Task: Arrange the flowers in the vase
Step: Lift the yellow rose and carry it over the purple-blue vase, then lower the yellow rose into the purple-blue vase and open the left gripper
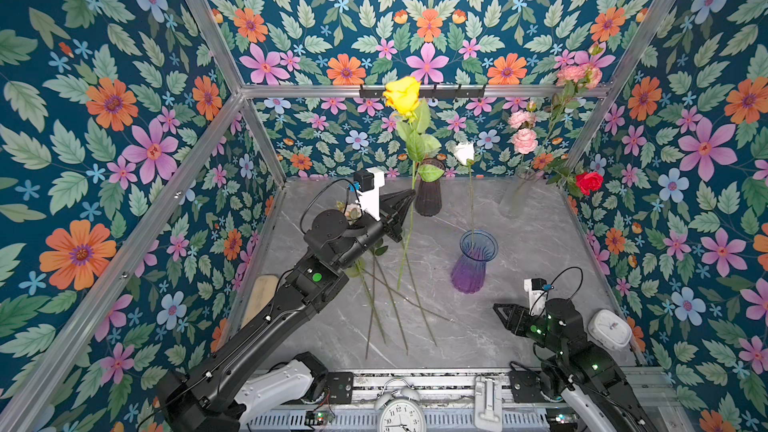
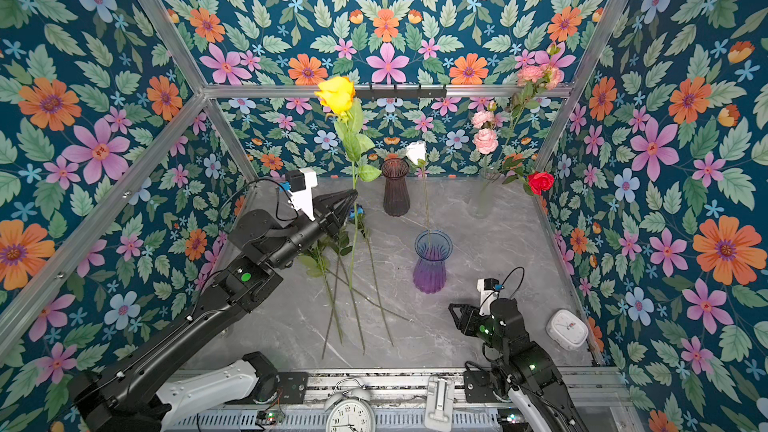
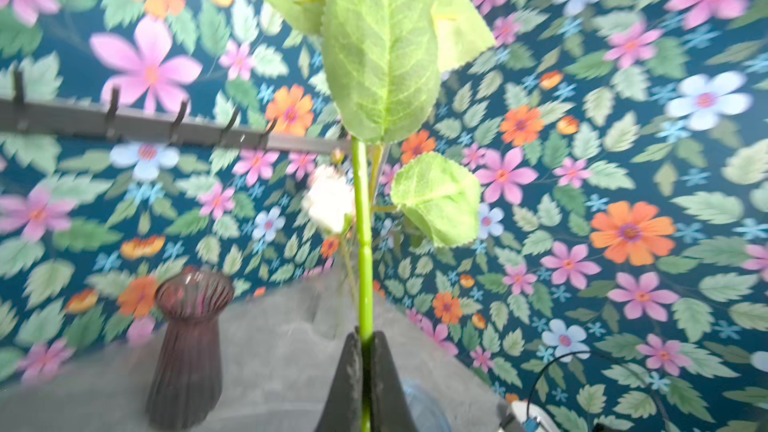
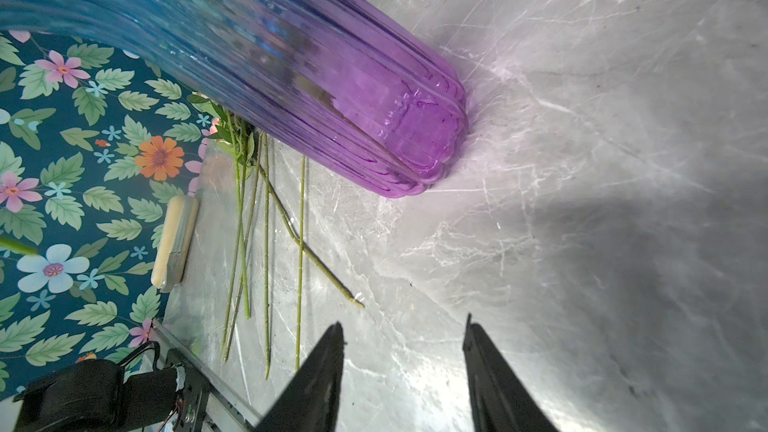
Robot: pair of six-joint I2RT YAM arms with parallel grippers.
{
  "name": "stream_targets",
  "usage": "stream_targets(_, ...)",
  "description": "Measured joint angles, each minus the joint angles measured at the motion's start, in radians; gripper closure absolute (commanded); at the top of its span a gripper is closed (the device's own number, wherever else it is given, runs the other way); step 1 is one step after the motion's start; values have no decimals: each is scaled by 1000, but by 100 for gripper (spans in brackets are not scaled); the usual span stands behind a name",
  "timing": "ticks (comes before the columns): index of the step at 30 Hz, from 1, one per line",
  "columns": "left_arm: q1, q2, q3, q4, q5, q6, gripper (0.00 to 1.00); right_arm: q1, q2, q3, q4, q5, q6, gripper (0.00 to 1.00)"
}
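Starting at the near edge of the desk, a twin-bell alarm clock is seen on the frame rail, clear of the work. At near right, the right jaws are parted with nothing between them, as the right wrist view shows. They are aimed left toward the blue-to-purple vase. They are judged to be parked low so that the space above the vase mouth is left free. A white desk clock lies just right of that arm.

Left of centre, several loose flowers are laid flat with stems fanned toward the near edge. Their heads are mostly hidden under the left arm, and they are not yet arranged. In the middle, a white rose is already stood in the blue-to-purple vase.

Just left of it, the left jaws are clamped on the green stem of a yellow rose, below its leaves. The bloom is thus carried upright and the lower stem hangs free, presumably so that its tip can be dropped into a vase mouth. That tip currently hangs over the lying stems, left of the vase.

Farther back, a dark ribbed vase appears empty. At far right, a clear vase holds pink carnations and a red rose.
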Motion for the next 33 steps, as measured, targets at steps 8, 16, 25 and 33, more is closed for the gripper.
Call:
stream_targets(8, -50, 331, 237, 523, 241, -14, 100, 0, 0, 0, 1, 0, 0, 51)
stream_targets(16, -90, 625, 500, 728, 350, -79, 100, 1, -5, 0, 6, -3, 0, 51)
stream_targets(25, -93, 678, 385, 808, 344, -113, 100, 1, -19, 0, 7, -20, -3, 51)
stream_targets(33, -95, 654, 215, 897, 306, -155, 100, 1, -24, 0, 7, -28, -4, 51)
